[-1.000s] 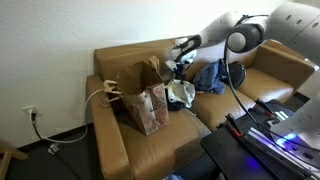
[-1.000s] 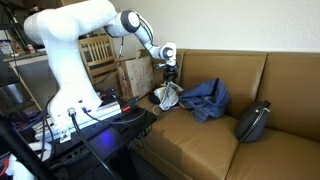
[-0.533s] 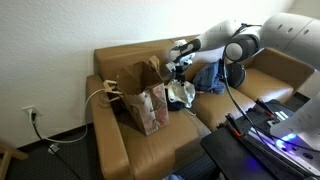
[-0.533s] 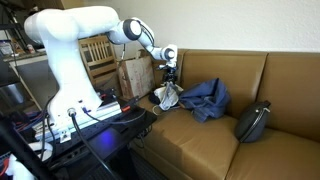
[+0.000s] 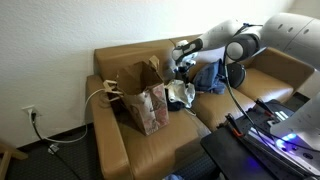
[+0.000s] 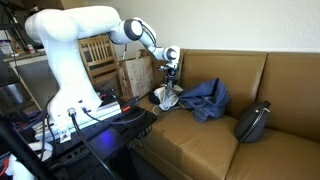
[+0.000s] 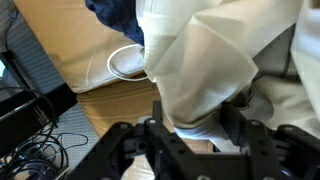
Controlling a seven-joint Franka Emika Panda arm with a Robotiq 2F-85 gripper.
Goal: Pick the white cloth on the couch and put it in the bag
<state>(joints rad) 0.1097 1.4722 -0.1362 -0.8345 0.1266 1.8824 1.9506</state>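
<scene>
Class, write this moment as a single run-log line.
gripper: at white cloth, grip unconfirmed | white cloth: on couch, beside bag | stage: not bagged

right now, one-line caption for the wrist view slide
black robot gripper straddling a soft off-white fabric cloth, tan leather couch behind

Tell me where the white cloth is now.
In an exterior view the white cloth lies on the couch seat, between the bag and the dark blue garment.
</scene>
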